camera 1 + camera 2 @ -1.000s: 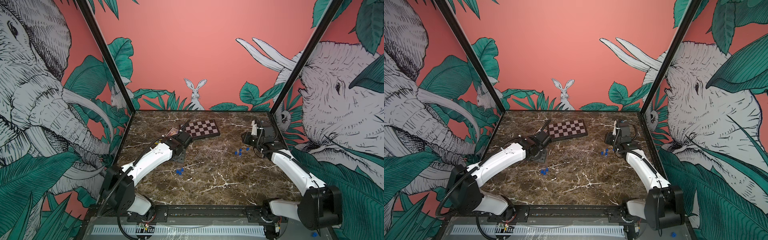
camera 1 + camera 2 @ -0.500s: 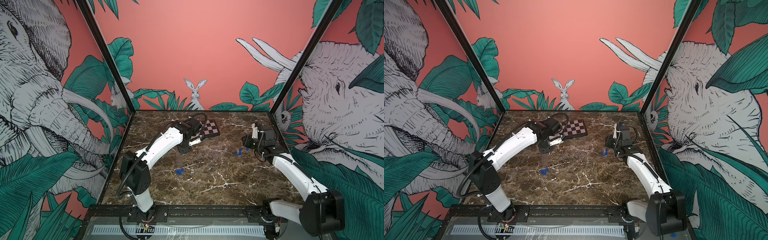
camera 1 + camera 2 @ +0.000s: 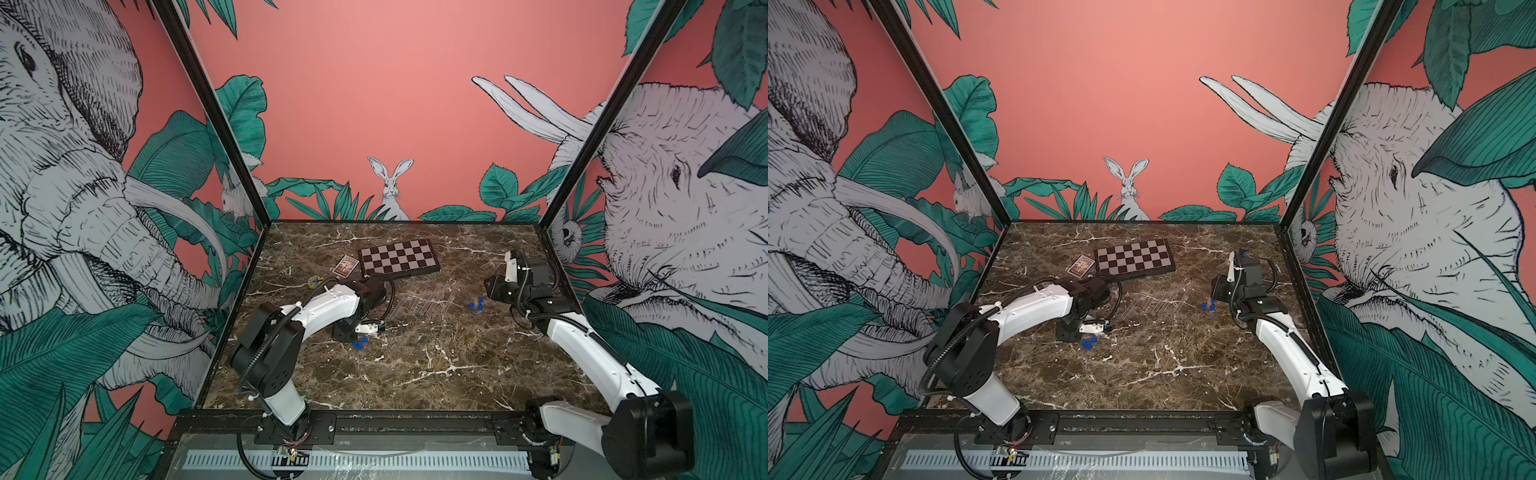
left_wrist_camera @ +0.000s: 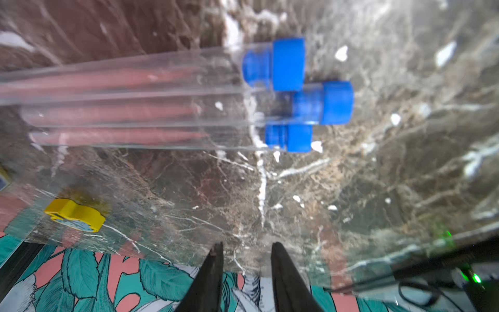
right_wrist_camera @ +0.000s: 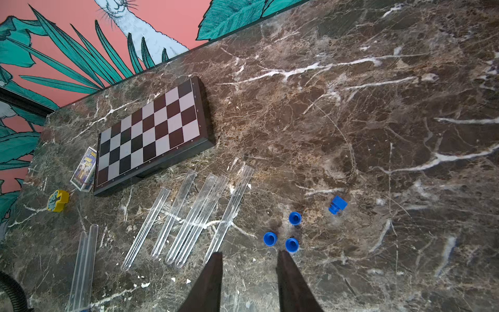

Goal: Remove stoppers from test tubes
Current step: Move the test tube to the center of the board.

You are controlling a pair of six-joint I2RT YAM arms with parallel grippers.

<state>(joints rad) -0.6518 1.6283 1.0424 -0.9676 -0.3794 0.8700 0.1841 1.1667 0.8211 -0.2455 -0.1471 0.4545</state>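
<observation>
Five clear, unstoppered test tubes [image 5: 189,216] are laid side by side on the desk [image 5: 351,121], roughly parallel. Just beside them four loose blue stoppers [image 5: 294,217] are seen, three upright and one tipped over. Three further tubes [image 4: 129,108] are laid together, each plugged by a blue stopper [image 4: 324,102].

3 coral walls [image 3: 374,83] enclose a brown marble counter [image 3: 415,374] veined white. Printed on them: grey elephants [image 3: 62,174], teal leaves [image 3: 243,112], 1 white rabbit [image 3: 390,187]. 2 black posts [image 3: 219,124] mark the back corners.
</observation>
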